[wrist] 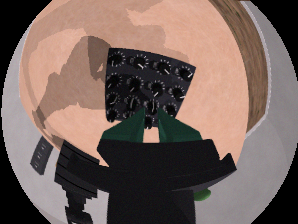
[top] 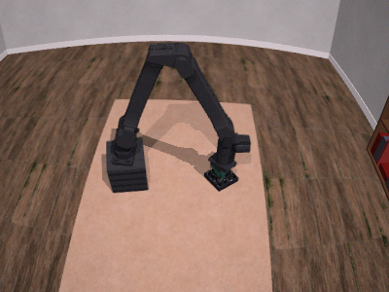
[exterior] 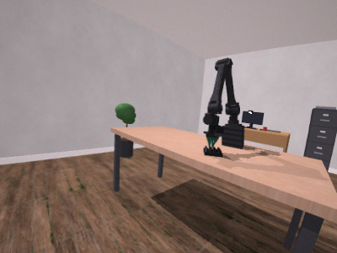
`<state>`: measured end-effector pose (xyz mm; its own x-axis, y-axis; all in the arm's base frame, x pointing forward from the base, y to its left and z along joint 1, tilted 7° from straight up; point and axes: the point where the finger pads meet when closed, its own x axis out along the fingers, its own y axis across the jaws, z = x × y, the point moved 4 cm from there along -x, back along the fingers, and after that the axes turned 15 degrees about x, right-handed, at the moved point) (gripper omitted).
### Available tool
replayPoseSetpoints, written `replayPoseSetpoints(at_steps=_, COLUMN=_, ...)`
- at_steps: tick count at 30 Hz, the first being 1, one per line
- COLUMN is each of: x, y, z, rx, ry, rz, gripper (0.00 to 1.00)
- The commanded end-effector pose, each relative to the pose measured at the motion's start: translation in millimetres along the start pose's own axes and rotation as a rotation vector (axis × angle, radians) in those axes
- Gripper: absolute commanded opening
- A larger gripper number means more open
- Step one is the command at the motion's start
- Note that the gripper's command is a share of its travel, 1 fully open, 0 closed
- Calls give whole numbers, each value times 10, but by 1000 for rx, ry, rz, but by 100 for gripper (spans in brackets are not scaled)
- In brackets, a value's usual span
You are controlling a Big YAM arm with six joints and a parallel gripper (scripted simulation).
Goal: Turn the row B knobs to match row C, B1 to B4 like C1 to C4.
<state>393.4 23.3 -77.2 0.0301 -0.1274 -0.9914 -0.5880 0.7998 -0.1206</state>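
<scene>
The black knob box (top: 220, 187) (exterior: 213, 154) (wrist: 146, 74) stands on the table, with a four-by-four grid of knobs. In the wrist view its far row has white lines to the lower right on the second knob (wrist: 140, 62) and third knob (wrist: 164, 66), and to the upper right on the rightmost knob (wrist: 186, 73). My gripper (top: 221, 176) (exterior: 211, 147) (wrist: 152, 110) is slightly open over the box's near part, its green fingertips beside a knob (wrist: 152, 105) whose line looks roughly upright. The fingers partly hide the nearest row. Printed names and the socket cannot be made out.
The table (top: 170, 234) (exterior: 168, 139) carries the arm's ribbed black base (top: 127, 175) (exterior: 232, 136) to one side of the box. The arm arches high between them. The table's edge lies a short way beyond the box in the top view.
</scene>
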Motion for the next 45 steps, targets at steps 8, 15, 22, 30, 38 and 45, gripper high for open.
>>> replayPoseSetpoints(at_steps=8, x=-386, y=-61, z=180, rx=4, ry=-45, rz=-21, gripper=18)
replayPoseSetpoints(at_steps=15, x=-516, y=-70, z=187, rx=2, ry=-46, rz=-22, gripper=18)
replayPoseSetpoints(at_steps=22, x=-417, y=-34, z=117, rx=1, ry=-19, rz=-7, gripper=18)
replayPoseSetpoints(at_steps=30, x=-417, y=-33, z=120, rx=0, ry=-20, rz=-8, gripper=18)
replayPoseSetpoints(at_steps=38, x=-417, y=-33, z=120, rx=0, ry=-20, rz=-8, gripper=18)
replayPoseSetpoints(at_steps=45, x=-417, y=-33, z=120, rx=0, ry=-20, rz=-8, gripper=18)
